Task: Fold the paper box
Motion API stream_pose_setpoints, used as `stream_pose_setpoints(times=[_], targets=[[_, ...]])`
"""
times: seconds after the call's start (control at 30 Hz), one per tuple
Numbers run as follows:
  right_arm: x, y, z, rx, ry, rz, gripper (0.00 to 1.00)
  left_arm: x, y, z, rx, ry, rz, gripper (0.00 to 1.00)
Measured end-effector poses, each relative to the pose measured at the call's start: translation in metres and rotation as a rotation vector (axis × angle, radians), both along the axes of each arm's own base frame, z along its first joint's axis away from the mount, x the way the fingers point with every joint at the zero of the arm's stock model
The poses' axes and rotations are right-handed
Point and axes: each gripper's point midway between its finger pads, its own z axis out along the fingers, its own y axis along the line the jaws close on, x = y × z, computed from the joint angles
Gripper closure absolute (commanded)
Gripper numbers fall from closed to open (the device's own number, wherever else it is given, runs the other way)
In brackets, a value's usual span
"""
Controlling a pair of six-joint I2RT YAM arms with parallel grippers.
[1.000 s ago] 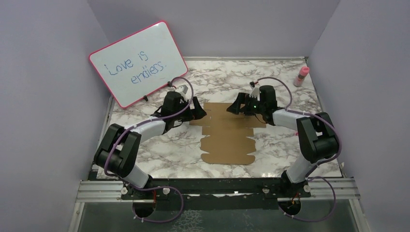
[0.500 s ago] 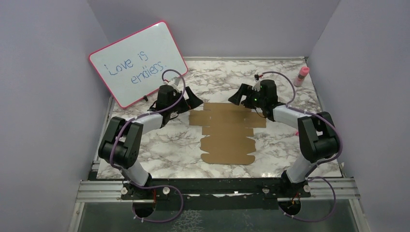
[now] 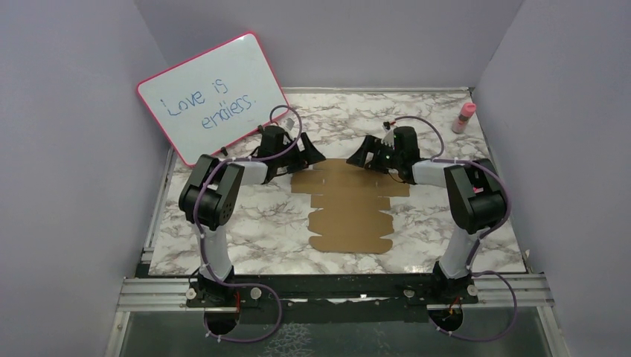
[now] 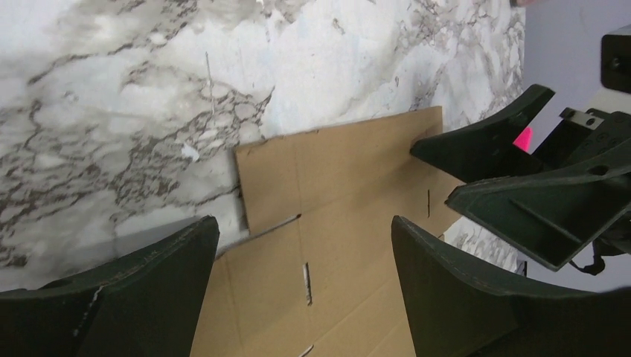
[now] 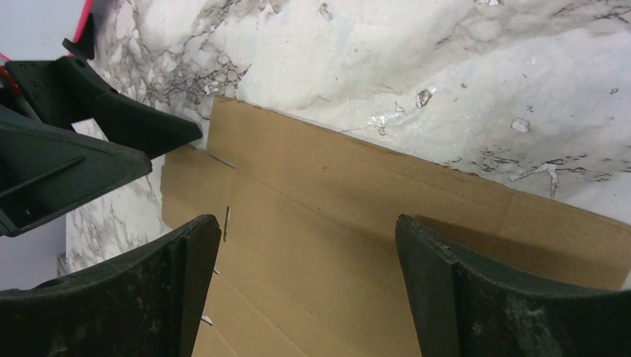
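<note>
"Top external view, one line please: where is the paper box (image 3: pixel 350 201)?"

"Flat on the marble counter (image 3: pixel 245 223), between the two arms. It is an unfolded brown sheet with every flap down."

"What has just changed?"

"Both arms have shifted only a little at the sheet's far edge. The left jaws now sit at the far left corner, the right jaws further along that edge, and the tips face each other."

"Holding anything?"

"No. Both pairs of jaws stand wide open and empty. Whether any tip touches the cardboard I cannot tell."

"Meaning for the task?"

"Folding looks barely begun. My reading is that they are lining up on the far panel."

"Containers?"

"None formed yet, so nothing sits inside one. A pink bottle (image 3: pixel 465 117) stands in the far right corner, well apart from the sheet, and a whiteboard (image 3: pixel 212 97) leans at far left."
</note>
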Motion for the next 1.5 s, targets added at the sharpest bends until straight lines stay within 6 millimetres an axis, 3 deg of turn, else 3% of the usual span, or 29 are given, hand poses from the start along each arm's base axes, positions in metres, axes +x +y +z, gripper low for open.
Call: stream_pose_setpoints(times=[0.27,0.73,1.03,1.17,1.5], targets=[[0.000,0.003,-0.007,0.012,0.015,0.015,0.09,0.014,-0.017,-0.002,0.018,-0.004,-0.046,0.14],[-0.006,0.016,-0.007,0.006,0.004,0.047,0.10,0.004,-0.023,0.000,0.052,0.018,-0.074,0.14],[-0.006,0.017,-0.008,-0.002,0.002,0.044,0.11,-0.006,-0.038,0.035,0.030,-0.040,-0.106,0.15],[-0.006,0.017,-0.009,-0.005,0.002,0.038,0.12,-0.010,-0.043,0.038,0.025,-0.040,-0.116,0.14],[-0.005,0.016,-0.009,-0.009,-0.001,0.032,0.12,-0.004,-0.017,0.023,0.077,0.016,-0.060,0.22]])
